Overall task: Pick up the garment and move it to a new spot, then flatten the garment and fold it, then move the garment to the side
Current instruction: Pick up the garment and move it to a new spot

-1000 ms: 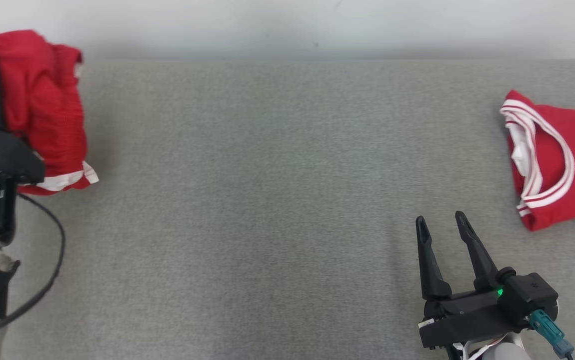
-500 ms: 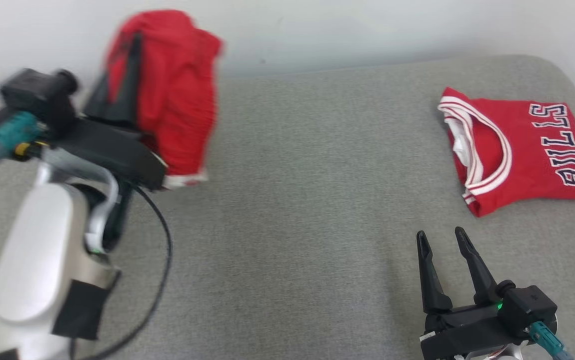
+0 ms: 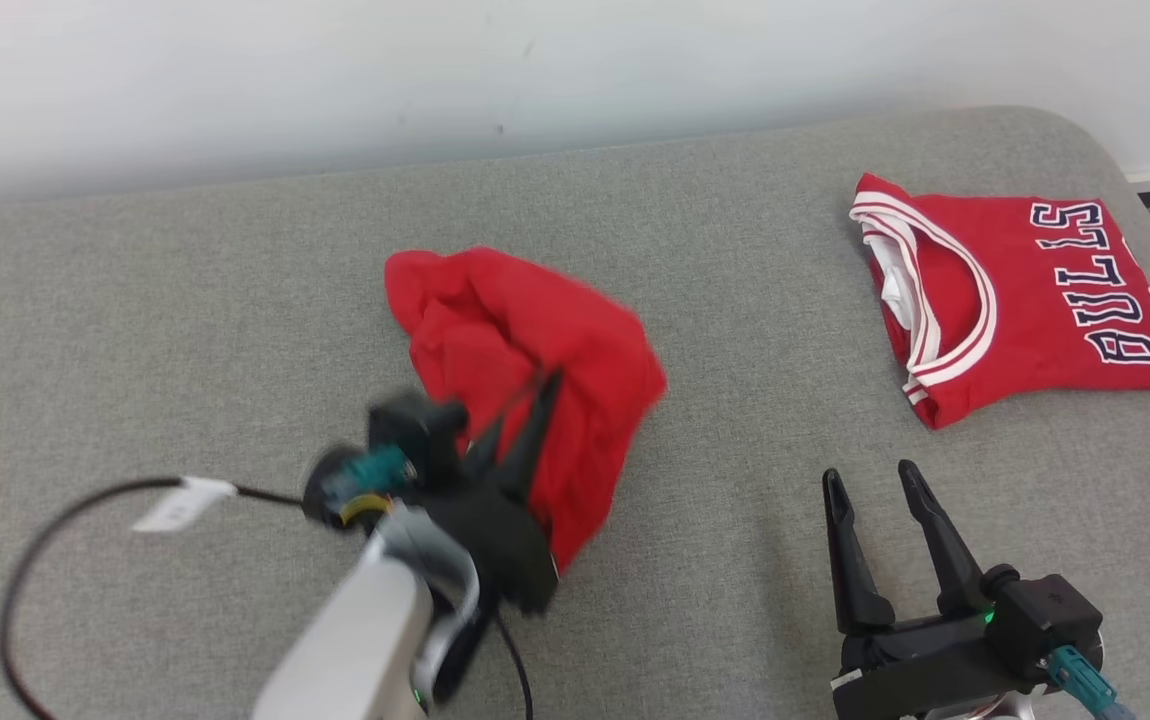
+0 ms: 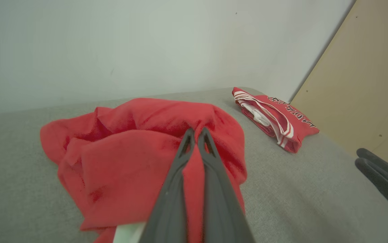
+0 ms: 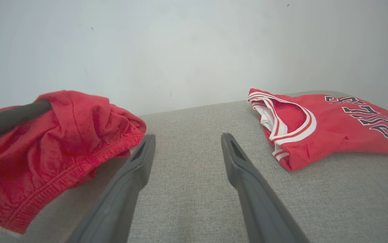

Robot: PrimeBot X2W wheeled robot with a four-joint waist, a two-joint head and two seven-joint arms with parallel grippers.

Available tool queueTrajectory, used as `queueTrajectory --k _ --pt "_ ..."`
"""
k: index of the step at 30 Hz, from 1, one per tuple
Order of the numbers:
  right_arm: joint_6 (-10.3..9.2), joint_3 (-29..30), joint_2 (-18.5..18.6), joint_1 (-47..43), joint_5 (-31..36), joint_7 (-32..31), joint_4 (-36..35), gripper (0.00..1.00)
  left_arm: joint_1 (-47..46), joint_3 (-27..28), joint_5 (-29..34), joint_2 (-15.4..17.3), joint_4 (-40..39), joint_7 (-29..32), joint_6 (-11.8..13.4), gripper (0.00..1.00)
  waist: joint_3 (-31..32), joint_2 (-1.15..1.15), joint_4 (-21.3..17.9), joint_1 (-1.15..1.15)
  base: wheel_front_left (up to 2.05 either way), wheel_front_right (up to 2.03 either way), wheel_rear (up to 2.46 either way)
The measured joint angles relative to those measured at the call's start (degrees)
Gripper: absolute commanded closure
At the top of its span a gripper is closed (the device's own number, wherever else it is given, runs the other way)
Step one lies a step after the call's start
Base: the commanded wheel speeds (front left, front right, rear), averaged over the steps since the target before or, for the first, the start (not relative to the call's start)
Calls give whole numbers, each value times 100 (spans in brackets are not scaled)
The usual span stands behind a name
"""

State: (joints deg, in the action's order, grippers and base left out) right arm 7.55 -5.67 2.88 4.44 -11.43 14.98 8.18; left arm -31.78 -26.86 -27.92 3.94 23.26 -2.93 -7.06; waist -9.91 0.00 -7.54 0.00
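Item 1, nearest: right gripper (image 3: 868, 473), fingers apart, holding nothing, low over the grey padded surface (image 3: 185, 300).

Item 2: left gripper (image 4: 196, 131), fingers together, pinched on red cloth.

Item 3: garment (image 3: 535, 350), red, crumpled in a bunch about the left fingers, near the middle of the surface. Whether its lower edge rests there cannot be told.

Item 4, farther right: folded jersey (image 3: 1025, 300), lying flat, well apart from the garment.

Status, as judged: pick-up done and relocation apparently under way. Release, flattening, folding and moving aside are all outstanding.
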Motion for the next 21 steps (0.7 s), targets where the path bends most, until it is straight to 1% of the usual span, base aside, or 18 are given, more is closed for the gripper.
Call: queueTrajectory --k 5,8,9,10,13,15,21 --pt "0 -58 -1 24 0 0 37 0 264 -499 -141 -64 817 -409 -9 100 23 0 11 0 0 0 0" --pt "0 -46 0 27 0 0 40 0 256 -776 -293 -97 1118 -673 -14 100 48 0 46 0 0 0 0" --pt "0 -34 0 26 1 0 40 0 249 -859 -335 -98 1179 -751 -35 59 59 0 67 0 0 0 0" --pt "0 -31 -1 25 1 0 38 0 226 -951 -371 -94 1205 -831 -34 0 70 0 91 0 0 0 0" --pt "0 -5 -1 11 2 0 42 0 122 -1178 -568 -101 1149 -1013 -35 0 117 0 181 0 0 0 0" --pt "0 -1 -1 -9 3 0 46 0 22 -1214 -605 -105 1099 -1092 -23 0 162 0 242 0 0 0 0" --pt "0 67 0 -122 2 0 43 0 -34 -1067 -454 -68 929 -1194 169 0 327 0 416 0 0 0 0"
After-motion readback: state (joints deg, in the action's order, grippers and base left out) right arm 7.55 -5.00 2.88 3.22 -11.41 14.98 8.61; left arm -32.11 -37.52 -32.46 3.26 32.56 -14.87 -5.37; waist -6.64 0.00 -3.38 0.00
